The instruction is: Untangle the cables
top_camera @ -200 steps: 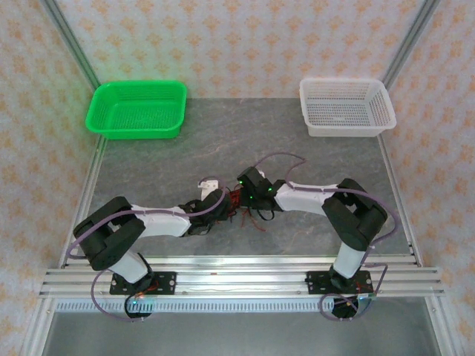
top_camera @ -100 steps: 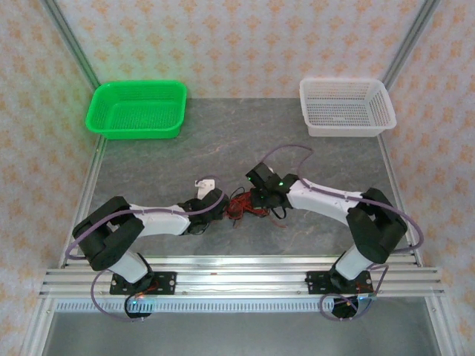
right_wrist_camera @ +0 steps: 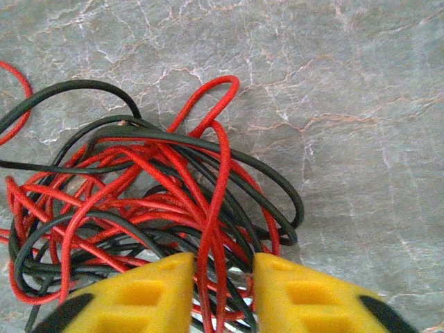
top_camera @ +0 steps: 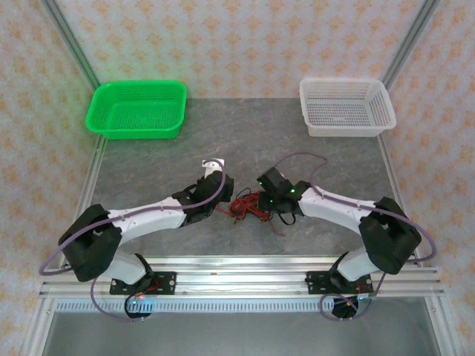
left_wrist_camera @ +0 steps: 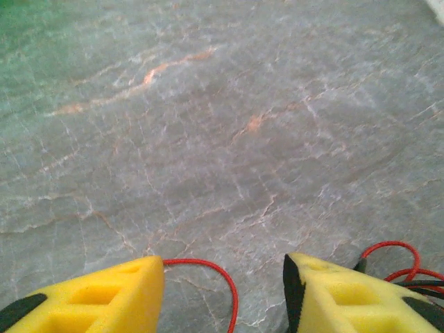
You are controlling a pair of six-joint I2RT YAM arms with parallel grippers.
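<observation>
Right gripper (right_wrist_camera: pixel 223 267) sits low over the cables (right_wrist_camera: pixel 159 187), its yellow fingers (right_wrist_camera: pixel 139 295) parted by a narrow gap through which a few red strands run. Nothing looks pinched, so it reads as slightly open rather than gripping. Left gripper (left_wrist_camera: pixel 223 274) stands wider, its jaws well apart and empty, with one red strand (left_wrist_camera: pixel 233 298) curving across the table (left_wrist_camera: pixel 208 104) between them. The red and black wires lie as one dense knot on the grey surface between the two grippers, toward the near side and well apart from the green basket (top_camera: pixel 137 109) and the white basket (top_camera: pixel 346 106) at the far edge. The likeliest trouble is a bad pick. If the right fingers shut where they are, they would probably catch several strands together, and any pull would then drag or tighten the whole knot instead of freeing one wire. The left gripper could likewise close on a loop that is woven into the bundle. The wires are also thin and lie flat, so a low grasp might scrape the table or slip off. With both grippers this near each other, a careless move could bring them into contact.
</observation>
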